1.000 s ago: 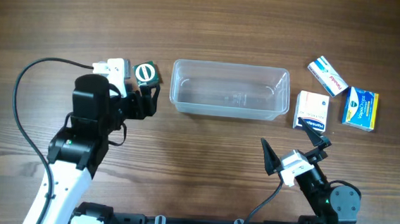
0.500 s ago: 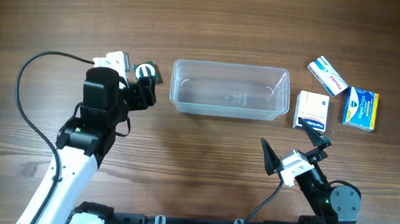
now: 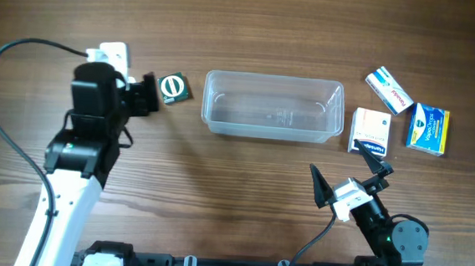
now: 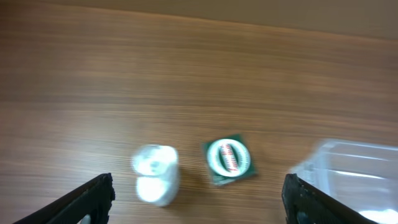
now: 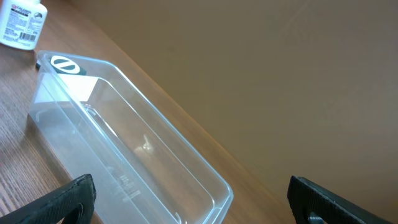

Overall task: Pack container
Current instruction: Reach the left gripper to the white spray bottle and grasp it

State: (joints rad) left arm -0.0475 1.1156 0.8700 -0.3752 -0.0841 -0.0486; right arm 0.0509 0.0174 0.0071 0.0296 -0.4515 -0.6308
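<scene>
Overhead view, contents by size.

1. Brown wood-grain table (image 3: 253,33), carrying everything listed.
2. Two robot arms at the near edge. The left arm (image 3: 85,152), white and black with a black cable, reaches towards the far left. The right arm (image 3: 382,227) sits low at the near right.
3. Clear, see-through plastic rectangular container (image 3: 273,108) with rounded corners and a rim. It lies lengthwise at the table's centre, upright, nothing inside. It also shows at the right edge of the left wrist view (image 4: 354,174) and across the right wrist view (image 5: 124,143).
4. Three small cardboard boxes to the right of the container: white-and-orange box (image 3: 369,130) just beside its right end, blue-and-yellow box (image 3: 428,129) further right, blue-and-white box (image 3: 390,89) beyond them, tilted.
5. Left fingers (image 3: 150,95), spread wide apart, holding nothing (image 4: 198,183). They are high above the table, left of the packet.
6. Right fingers (image 3: 348,176), spread wide apart, holding nothing (image 5: 191,186). They are on the near side of the container, apart from it.
7. Small green square packet with a white ring emblem (image 3: 173,88), flat, just left of the container (image 4: 228,160).
8. Small white bottle (image 4: 154,174), left of the packet, partly hidden by the left arm from overhead (image 3: 113,55).
</scene>
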